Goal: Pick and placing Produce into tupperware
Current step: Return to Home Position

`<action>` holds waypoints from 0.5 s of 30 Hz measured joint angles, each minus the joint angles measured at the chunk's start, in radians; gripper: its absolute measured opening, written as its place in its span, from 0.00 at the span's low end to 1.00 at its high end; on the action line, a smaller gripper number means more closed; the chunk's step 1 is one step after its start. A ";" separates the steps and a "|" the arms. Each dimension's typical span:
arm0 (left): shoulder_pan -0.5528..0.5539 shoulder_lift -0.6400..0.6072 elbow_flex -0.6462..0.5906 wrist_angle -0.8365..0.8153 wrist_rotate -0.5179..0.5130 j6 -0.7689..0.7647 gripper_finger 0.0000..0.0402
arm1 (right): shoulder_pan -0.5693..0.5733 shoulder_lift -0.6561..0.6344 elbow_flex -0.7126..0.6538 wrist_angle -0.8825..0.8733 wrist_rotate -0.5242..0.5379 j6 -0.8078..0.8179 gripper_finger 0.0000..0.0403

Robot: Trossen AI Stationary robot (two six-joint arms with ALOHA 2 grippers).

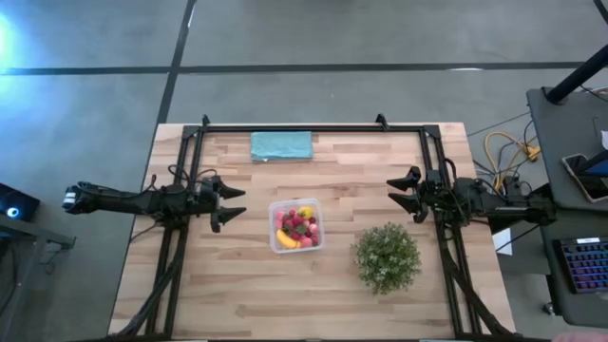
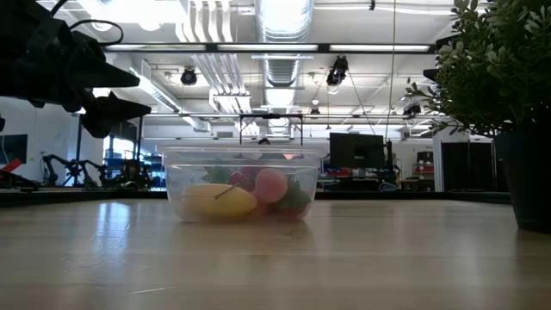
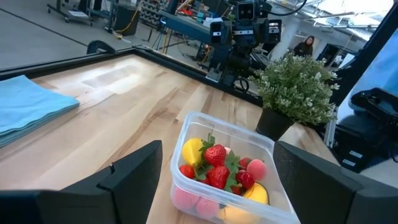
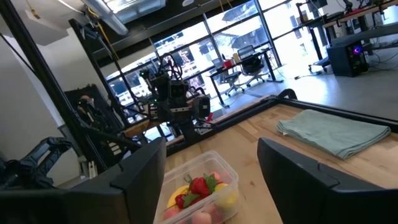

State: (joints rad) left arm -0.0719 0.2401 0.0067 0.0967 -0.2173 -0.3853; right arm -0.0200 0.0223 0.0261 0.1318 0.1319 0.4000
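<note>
A clear square tupperware (image 1: 295,225) stands on its base at the middle of the wooden table. Inside it lies the produce (image 3: 219,172): red strawberries, round pink fruits, a yellow banana (image 2: 218,201) and a lemon. My left gripper (image 1: 228,205) hangs open at the table's left, above the wood, left of the tupperware. My right gripper (image 1: 404,194) hangs open at the table's right, clear of everything. In the left wrist view the tupperware (image 3: 224,168) shows between my fingers, farther off; the right wrist view shows the tupperware (image 4: 198,188) the same way.
A bushy green potted plant (image 1: 387,256) stands right of the tupperware, toward the near edge. A folded teal cloth (image 1: 281,145) lies flat at the far edge. A dark metal frame (image 1: 313,126) runs along the far and side edges. Bare wood lies near the front edge.
</note>
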 joint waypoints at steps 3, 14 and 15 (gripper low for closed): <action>0.000 0.002 0.000 -0.001 0.000 0.000 0.73 | 0.000 0.000 0.000 0.000 0.000 0.000 0.61; 0.000 0.002 0.000 -0.001 0.000 0.000 0.73 | 0.000 0.000 0.000 0.000 0.000 0.000 0.61; 0.000 0.001 0.000 -0.001 0.000 0.000 0.73 | 0.000 0.000 0.000 0.000 0.000 0.000 0.61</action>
State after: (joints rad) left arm -0.0719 0.2413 0.0063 0.0959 -0.2173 -0.3854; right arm -0.0200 0.0223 0.0261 0.1318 0.1320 0.4000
